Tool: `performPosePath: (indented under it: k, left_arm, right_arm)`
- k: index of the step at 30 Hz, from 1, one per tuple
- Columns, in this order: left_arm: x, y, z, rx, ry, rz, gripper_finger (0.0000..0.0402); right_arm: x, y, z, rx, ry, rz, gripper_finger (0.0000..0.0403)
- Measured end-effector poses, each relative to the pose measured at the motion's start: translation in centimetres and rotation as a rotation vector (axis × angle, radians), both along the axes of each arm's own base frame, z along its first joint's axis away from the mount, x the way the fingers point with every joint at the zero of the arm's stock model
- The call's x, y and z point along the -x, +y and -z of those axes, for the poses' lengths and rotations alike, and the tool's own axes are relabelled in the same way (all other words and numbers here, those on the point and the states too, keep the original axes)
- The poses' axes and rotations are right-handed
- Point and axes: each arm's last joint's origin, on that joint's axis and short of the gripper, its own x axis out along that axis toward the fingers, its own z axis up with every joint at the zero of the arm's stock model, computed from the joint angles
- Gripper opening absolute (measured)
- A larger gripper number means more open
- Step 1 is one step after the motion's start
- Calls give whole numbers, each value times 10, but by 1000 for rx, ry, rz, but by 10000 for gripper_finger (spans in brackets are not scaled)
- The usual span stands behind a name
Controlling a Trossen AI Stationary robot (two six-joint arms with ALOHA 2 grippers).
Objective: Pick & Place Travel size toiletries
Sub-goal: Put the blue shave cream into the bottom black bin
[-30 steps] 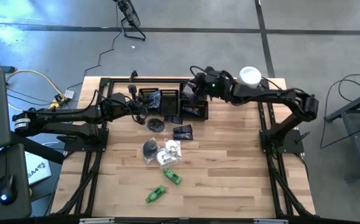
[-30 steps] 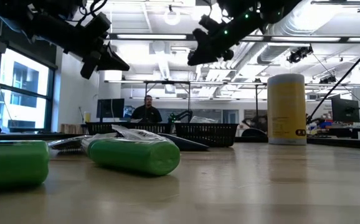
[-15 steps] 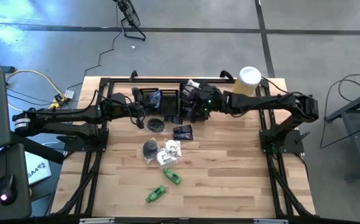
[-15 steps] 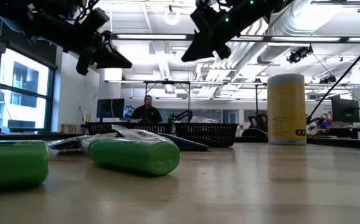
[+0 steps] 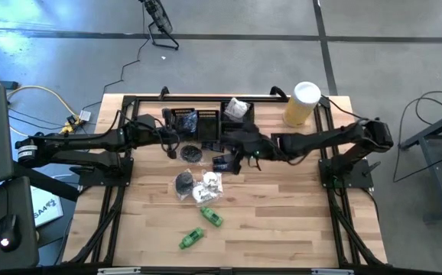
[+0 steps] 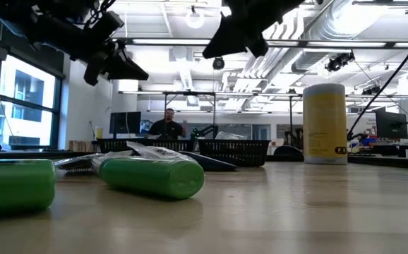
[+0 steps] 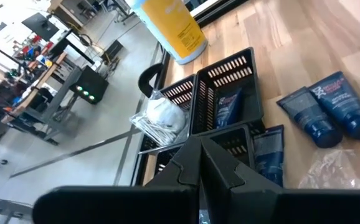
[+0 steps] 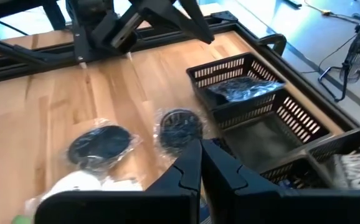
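arms: two, dark, jointed
left hand (image 7: pixel 198 163): black, angular fingers pressed together
right hand (image 8: pixel 200 163): black, same wedge-shaped fingers
cables: black, running along each arm

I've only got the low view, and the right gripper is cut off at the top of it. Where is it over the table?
Observer: From above, the right gripper hangs beside the dark navy packets, just in front of the black mesh trays.
Operator: Is it carrying anything?
Observer: No. Its wrist view shows its fingers pressed together with nothing between them.
Operator: And the left one?
Observer: The left gripper is shut too, by the left end of the trays, near a round black piece.
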Motion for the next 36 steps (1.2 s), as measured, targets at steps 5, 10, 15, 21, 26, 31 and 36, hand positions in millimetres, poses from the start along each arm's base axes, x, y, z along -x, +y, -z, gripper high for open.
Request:
performPosePath:
  k: [5,10,15,21,26,31,36]
  left_arm:
    - [-1,-1,0,17,-6,42,0]
    - [-1,-2,0,23,-8,76,0]
    - [-1,-2,0,21,-8,77,0]
    - [-1,-2,0,21,-8,76,0]
    - [-1,-2,0,21,-6,76,0]
    - [0,-2,2,32,12,74,0]
    - [0,-3,2,55,4,88,0]
  right_arm:
    - [3,21,2,-45,-8,26,3]
    - [2,39,7,-130,-16,18,3]
    - [-2,50,17,-152,18,-59,4]
    - [-2,53,29,-70,115,-117,4]
    - [1,50,41,-29,215,-76,3]
    - [7,43,49,-7,267,22,3]
    - [5,27,62,-53,251,-94,2]
